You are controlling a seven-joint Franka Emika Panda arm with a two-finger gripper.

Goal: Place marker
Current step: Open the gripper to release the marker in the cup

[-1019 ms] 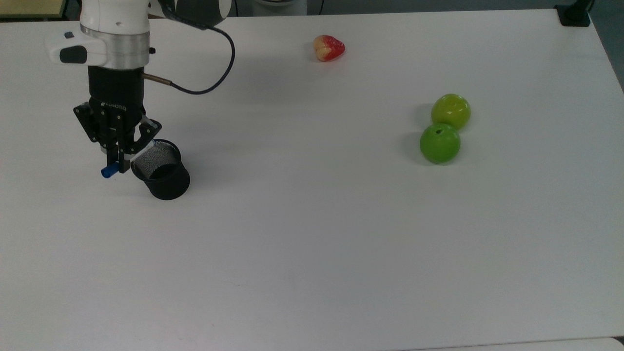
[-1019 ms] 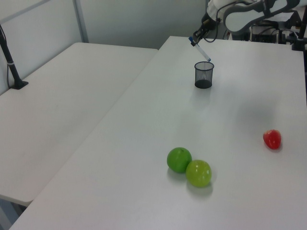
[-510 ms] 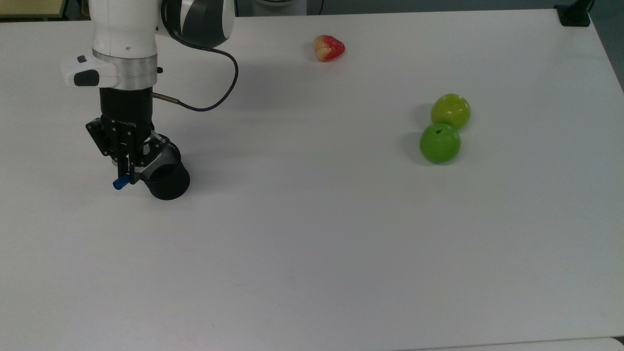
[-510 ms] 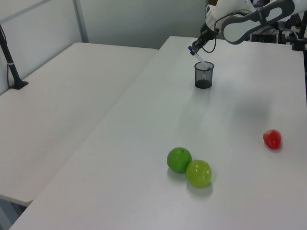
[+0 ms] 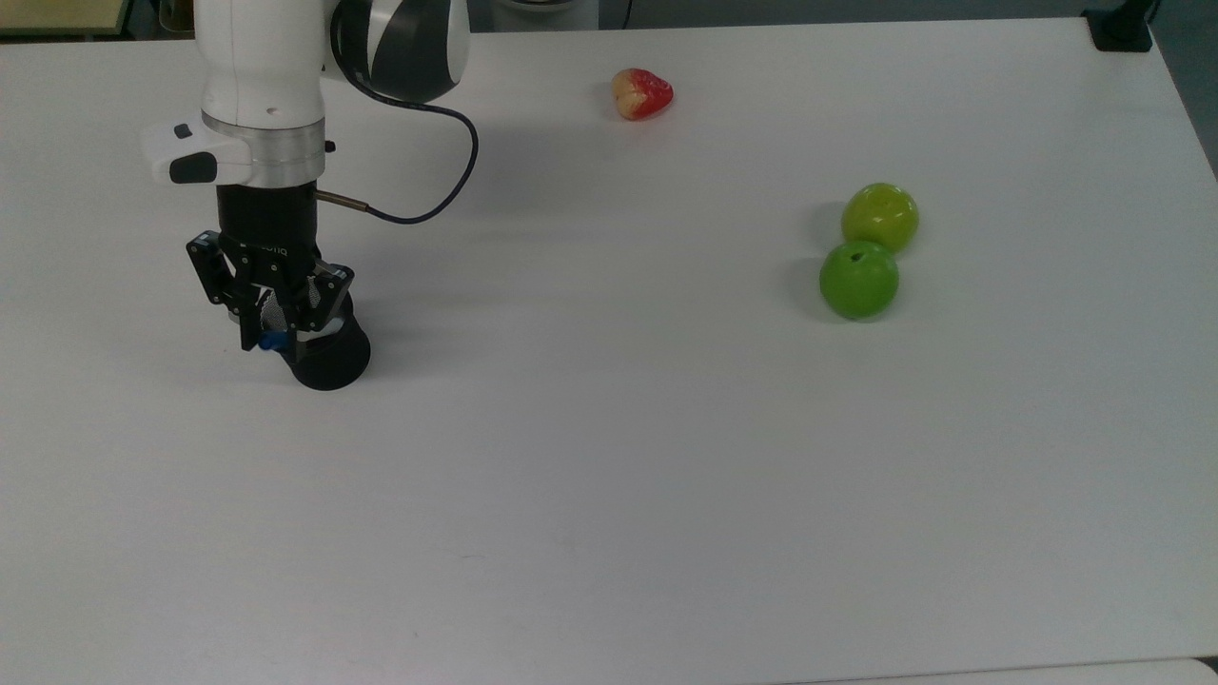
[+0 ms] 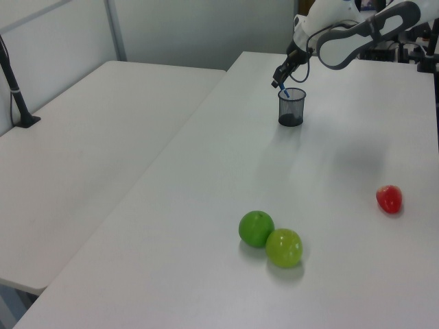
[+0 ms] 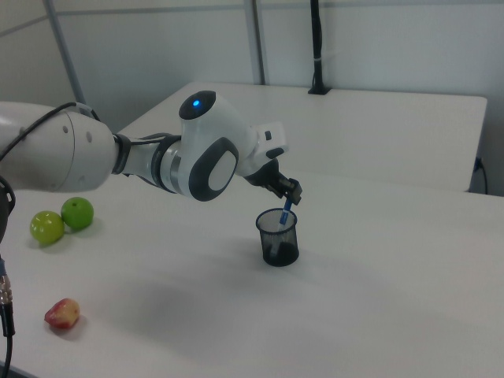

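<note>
Top view: the gripper (image 5: 274, 335) has moved toward the top view's right and lower over the black mesh cup (image 5: 324, 352), which stands near the table's (image 5: 609, 495) left edge in the top view. A second ago the marker (image 5: 273, 341) stuck out well past the cup's rim on the top view's left; now only its blue end shows, between the fingers and right at the cup's rim. The fingers are opening around that end. The red strawberry (image 5: 642, 93) near the far edge and the two green apples (image 5: 868, 252) toward the top view's right edge, touching each other, lie where they did.

Left view: the gripper (image 6: 282, 85) sits just above the cup (image 6: 291, 107), lower than before. The marker (image 6: 284, 91), earlier held tilted clear above the rim, now slants with its lower part inside the cup.

Right view: the gripper (image 7: 290, 194) hangs over the cup (image 7: 278, 236) and is letting go of the marker's (image 7: 286, 214) upper end; the blue shaft leans down through the open mouth, its lower part inside the mesh.
</note>
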